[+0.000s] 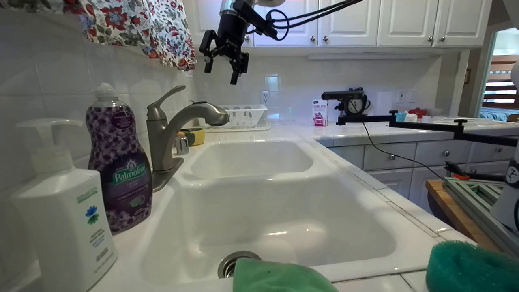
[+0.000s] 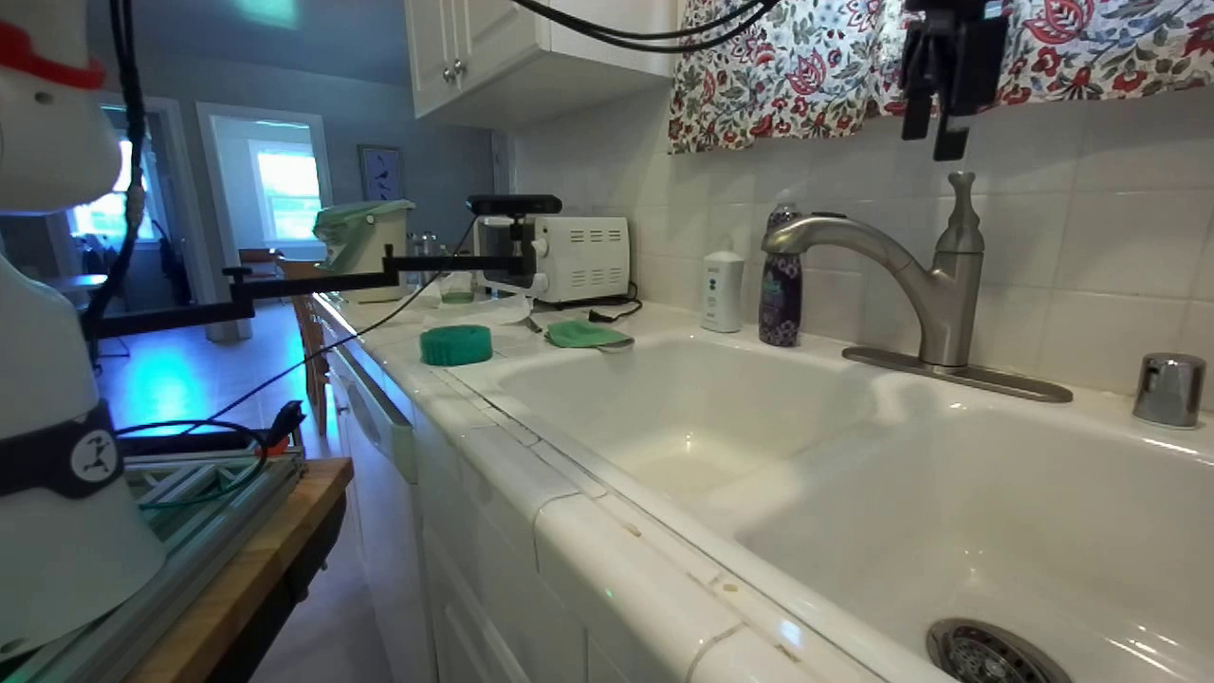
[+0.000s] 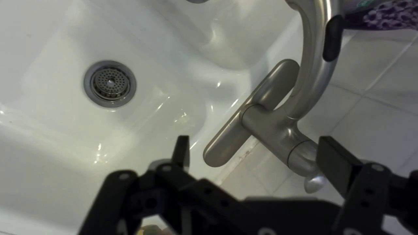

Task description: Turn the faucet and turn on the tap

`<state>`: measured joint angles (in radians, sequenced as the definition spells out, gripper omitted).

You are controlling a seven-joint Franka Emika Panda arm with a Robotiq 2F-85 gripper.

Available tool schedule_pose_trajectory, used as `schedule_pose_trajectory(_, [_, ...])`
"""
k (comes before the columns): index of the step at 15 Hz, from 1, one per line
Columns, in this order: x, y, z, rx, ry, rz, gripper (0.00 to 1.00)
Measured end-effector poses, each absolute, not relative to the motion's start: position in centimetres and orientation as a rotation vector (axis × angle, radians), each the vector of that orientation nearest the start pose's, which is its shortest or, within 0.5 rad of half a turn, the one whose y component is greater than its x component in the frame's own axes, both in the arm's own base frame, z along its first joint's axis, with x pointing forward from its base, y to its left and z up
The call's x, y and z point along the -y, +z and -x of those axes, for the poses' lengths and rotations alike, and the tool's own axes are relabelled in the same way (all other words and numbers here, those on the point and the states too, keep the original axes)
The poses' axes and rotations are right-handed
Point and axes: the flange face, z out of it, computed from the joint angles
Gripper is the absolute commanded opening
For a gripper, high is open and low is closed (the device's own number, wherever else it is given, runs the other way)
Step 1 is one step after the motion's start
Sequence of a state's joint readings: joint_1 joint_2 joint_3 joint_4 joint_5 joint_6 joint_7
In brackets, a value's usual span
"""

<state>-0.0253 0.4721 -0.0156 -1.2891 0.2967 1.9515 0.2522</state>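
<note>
The faucet (the tap) is brushed silver-grey metal with a thick body (image 1: 156, 142) and an arched spout. It stands at the wall side of the sink, also in an exterior view (image 2: 948, 313) and in the wrist view (image 3: 271, 130). Its slim lever (image 1: 170, 93) points up, also in an exterior view (image 2: 963, 204). My gripper (image 1: 221, 74) is open and empty, pointing down, higher than the lever and apart from it. It also shows in an exterior view (image 2: 933, 138). In the wrist view the lever tip (image 3: 314, 183) shows between the fingers (image 3: 254, 142), near the right finger, which partly covers the handle.
A purple soap bottle (image 1: 121, 170) and a white pump dispenser (image 1: 65, 219) stand beside the faucet. The white double sink (image 2: 664, 531) lies below. A chrome cap (image 2: 1169, 391) is at the wall. A floral curtain (image 2: 806, 85) hangs behind the gripper. A dish rack (image 1: 243, 117) stands beyond.
</note>
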Motion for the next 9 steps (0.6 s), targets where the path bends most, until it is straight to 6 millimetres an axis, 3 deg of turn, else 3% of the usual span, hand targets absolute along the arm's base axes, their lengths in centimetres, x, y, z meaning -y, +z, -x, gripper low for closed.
schedule_pose_trajectory(4, [0.8,50.5,-72.3,-0.570,-0.272,2.661,1.00])
schedule_pose_trajectory(9, [0.2,48.8,-73.9,-0.629,-0.331,2.515,1.00])
